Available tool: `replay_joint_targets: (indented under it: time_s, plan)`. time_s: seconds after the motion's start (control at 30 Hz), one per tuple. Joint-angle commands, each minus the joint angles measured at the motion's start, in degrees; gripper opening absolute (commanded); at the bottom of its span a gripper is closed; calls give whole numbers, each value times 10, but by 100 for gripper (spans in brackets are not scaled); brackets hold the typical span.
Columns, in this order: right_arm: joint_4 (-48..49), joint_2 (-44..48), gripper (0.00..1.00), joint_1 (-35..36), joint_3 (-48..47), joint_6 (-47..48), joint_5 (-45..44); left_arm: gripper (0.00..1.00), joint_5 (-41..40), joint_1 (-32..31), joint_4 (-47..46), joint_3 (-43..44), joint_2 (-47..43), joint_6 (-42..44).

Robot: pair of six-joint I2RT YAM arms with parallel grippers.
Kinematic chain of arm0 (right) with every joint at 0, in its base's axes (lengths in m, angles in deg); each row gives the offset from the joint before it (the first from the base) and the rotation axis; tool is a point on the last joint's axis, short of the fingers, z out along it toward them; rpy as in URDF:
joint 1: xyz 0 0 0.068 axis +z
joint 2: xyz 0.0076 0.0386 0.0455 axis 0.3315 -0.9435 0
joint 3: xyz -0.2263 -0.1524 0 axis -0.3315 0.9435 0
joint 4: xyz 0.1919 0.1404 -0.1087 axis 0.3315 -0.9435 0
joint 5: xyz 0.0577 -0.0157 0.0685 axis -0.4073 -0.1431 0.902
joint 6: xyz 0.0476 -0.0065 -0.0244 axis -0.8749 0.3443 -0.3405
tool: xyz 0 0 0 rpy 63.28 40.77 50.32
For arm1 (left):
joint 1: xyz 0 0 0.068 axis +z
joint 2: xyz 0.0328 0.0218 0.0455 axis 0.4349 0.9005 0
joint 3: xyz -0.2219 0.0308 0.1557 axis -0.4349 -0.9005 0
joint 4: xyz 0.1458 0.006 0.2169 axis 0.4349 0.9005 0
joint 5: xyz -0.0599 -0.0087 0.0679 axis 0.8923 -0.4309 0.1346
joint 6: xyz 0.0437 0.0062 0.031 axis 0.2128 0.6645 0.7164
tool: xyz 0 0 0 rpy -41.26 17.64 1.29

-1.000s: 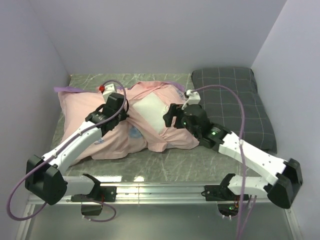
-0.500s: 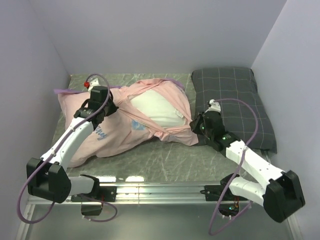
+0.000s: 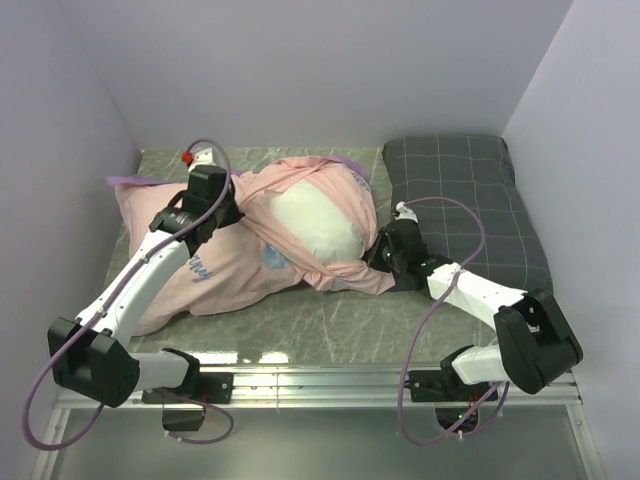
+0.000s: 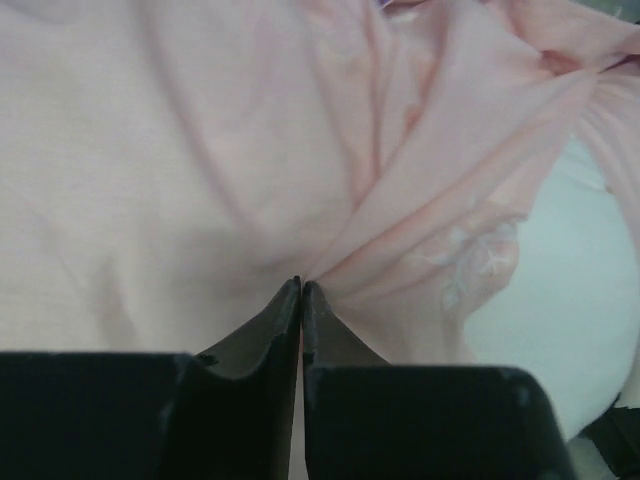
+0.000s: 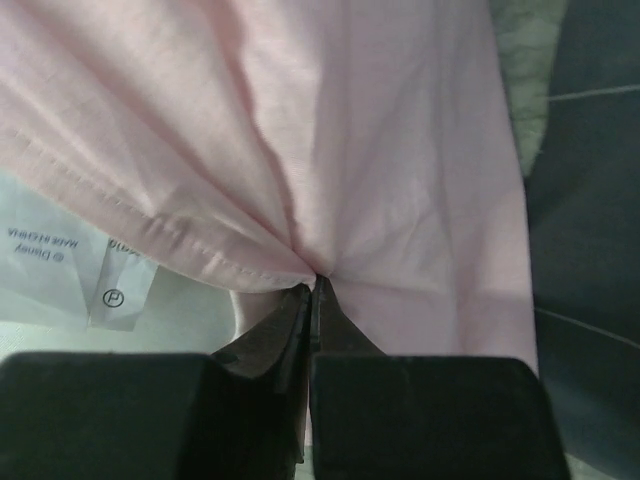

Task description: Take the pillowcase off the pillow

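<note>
Left fingers (image 4: 255,340): pinching pillowcase (image 3: 225,270) fabric.
Right fingers (image 5: 275,335): pinching its stitched hem.
Pillow (image 3: 315,220): partly bared; gripping firmly at both pinches while spreading should free it.

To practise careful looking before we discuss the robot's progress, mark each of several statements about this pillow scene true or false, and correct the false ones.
1. The left gripper and the right gripper are each shut on pink fabric of the pillowcase. True.
2. The pillowcase covers the white pillow completely. False: part of it shows bare through the opened fabric.
3. The dark grey checked pillow lies on the left side of the table. False: it lies on the right, beside the right arm.
4. A white printed label shows in the right wrist view. True.
</note>
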Motion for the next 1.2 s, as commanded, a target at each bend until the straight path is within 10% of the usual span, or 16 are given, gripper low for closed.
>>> replay_joint_targets:
  time_s: [0.0,0.1,0.53,1.07,1.17]
  plan:
    - [12,5,0,20,-20,-11,-7,12,-94,-56,48,66,-20,44]
    - [17,12,0,23,-17,-13,-5,35,-146,-89,79,123,-20,54]
    - [18,19,0,34,-25,-20,-15,82,-250,-332,120,263,65,97]
    - [17,33,0,31,-21,-21,-13,99,-288,-383,90,272,344,126]
    - [14,41,0,31,-22,-19,-18,69,-310,-358,117,293,379,106]
